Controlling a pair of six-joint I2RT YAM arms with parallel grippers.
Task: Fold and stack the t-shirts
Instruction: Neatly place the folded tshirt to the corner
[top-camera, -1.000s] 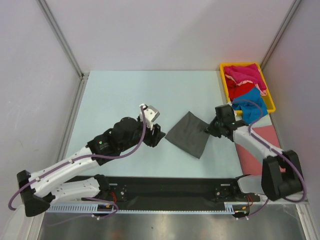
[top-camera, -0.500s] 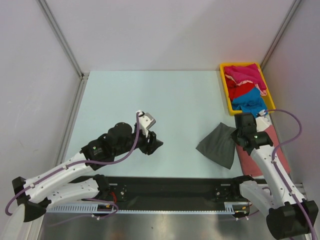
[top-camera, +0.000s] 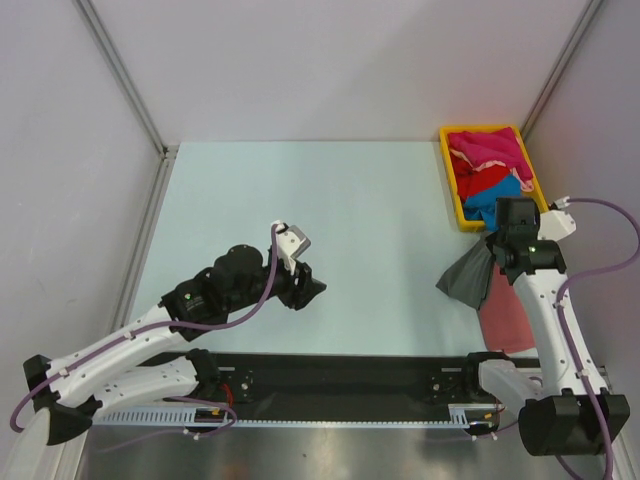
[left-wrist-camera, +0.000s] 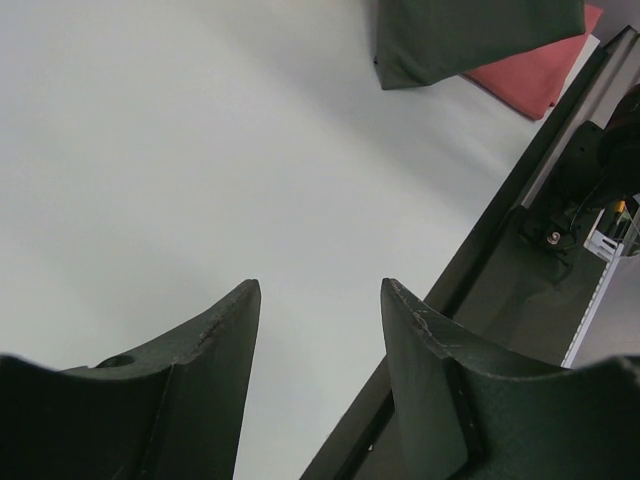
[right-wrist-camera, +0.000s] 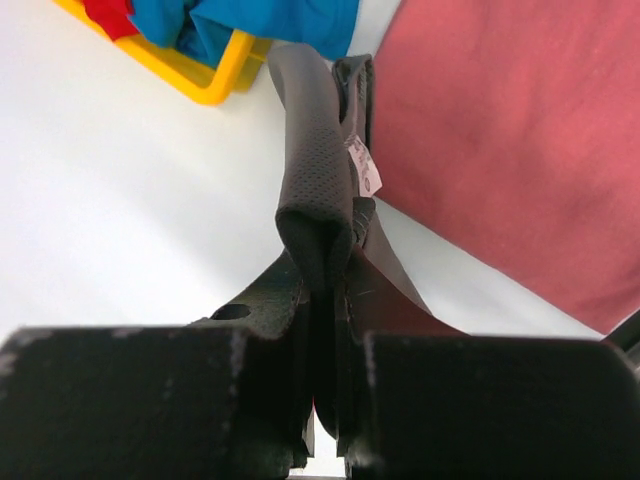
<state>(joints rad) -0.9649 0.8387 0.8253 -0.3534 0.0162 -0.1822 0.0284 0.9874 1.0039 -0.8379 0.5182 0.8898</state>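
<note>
Right now the right gripper (right-wrist-camera: 330, 290) is clamped on the folded dark grey shirt (top-camera: 468, 280), which drapes from it toward 7 o'clock, long axis 1-to-7. Salmon-pink shirt (top-camera: 505, 315) lies flat at 6 o'clock, just beside: likely the stack base, right arm nearer. Left gripper (left-wrist-camera: 320, 287) gapes empty, well apart. Yellow tray (top-camera: 450, 180) at 12 holds the magenta shirt (top-camera: 490, 150), red shirt (top-camera: 483, 183) and blue shirt (top-camera: 487, 204).

Bright, even light; faint soft shadows lie under my jaws, which blur close to the wrist lenses.
</note>
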